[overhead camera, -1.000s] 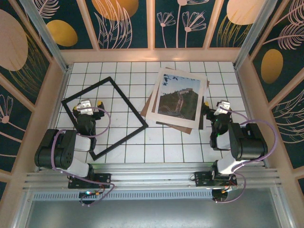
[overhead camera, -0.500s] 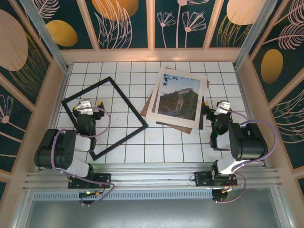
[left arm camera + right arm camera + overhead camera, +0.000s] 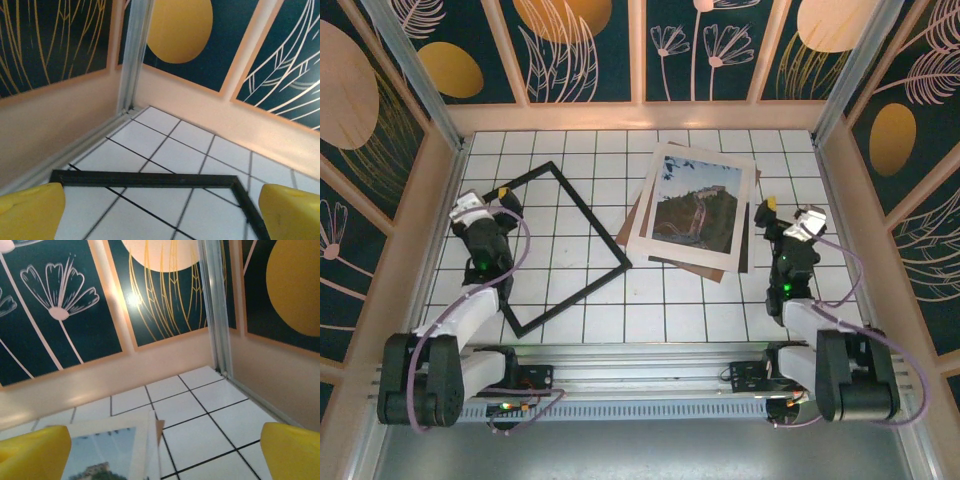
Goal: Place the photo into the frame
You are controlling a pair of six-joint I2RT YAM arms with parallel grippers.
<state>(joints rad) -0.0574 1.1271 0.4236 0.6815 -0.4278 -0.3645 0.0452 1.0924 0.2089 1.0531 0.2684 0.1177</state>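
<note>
One edge only: pinch white border of photo (image 3: 695, 212), lying right of centre on brown board (image 3: 630, 224), with wide-open, empty right gripper (image 3: 790, 212); hold equally wide left gripper (image 3: 486, 200) clear of frame (image 3: 592, 215), centre-left.

Dark teal wall panels (image 3: 725, 50) painted with gold ovals and pale flowers are enclosing the white, black-gridded desk (image 3: 665, 322) on the left, far and right, silver posts (image 3: 412, 68) are standing in the far corners, and a metal rail (image 3: 640, 383) is running along the near edge.
</note>
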